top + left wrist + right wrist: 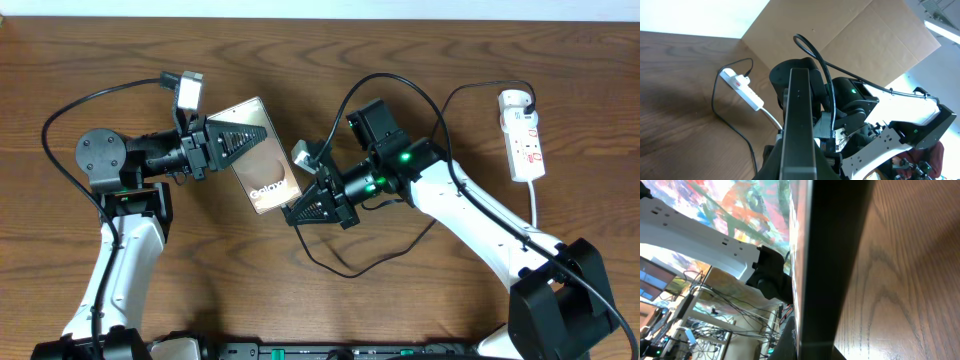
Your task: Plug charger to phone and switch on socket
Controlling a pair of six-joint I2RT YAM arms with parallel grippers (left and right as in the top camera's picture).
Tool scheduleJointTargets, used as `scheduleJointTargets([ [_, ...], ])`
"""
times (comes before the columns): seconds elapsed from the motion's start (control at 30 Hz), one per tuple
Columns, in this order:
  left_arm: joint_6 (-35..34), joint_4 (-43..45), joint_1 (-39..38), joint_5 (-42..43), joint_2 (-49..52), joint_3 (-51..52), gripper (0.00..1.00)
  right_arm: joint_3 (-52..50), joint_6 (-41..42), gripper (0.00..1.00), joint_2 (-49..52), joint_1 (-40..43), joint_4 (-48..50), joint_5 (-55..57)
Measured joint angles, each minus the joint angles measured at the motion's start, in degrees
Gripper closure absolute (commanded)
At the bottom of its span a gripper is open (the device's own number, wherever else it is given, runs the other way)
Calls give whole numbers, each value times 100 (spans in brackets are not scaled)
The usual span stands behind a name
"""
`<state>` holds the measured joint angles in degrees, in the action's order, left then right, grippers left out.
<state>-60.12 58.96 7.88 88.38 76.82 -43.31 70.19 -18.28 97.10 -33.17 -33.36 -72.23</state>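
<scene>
The phone is a silver slab with "Galaxy" lettering, lifted over the middle of the table. My left gripper is shut on its upper left part, and the phone's dark edge runs straight out between its jaws. My right gripper is shut at the phone's lower end, where the thin black charger leads up into its tip. The plug tip is hidden there. In the right wrist view the phone's edge fills the middle. The white socket lies at the far right, also seen as the socket.
The strip's white cord runs toward the table's front edge. A thick black arm cable arcs over the right arm. Slack charger cable loops on the wood. A cardboard sheet stands at the table's right side.
</scene>
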Motion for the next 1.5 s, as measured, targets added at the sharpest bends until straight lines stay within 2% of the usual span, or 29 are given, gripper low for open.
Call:
scheduleJointTargets([
  [1.5, 39, 4, -138, -229, -2, -2, 93, -22, -35, 99, 2, 17, 243, -66],
])
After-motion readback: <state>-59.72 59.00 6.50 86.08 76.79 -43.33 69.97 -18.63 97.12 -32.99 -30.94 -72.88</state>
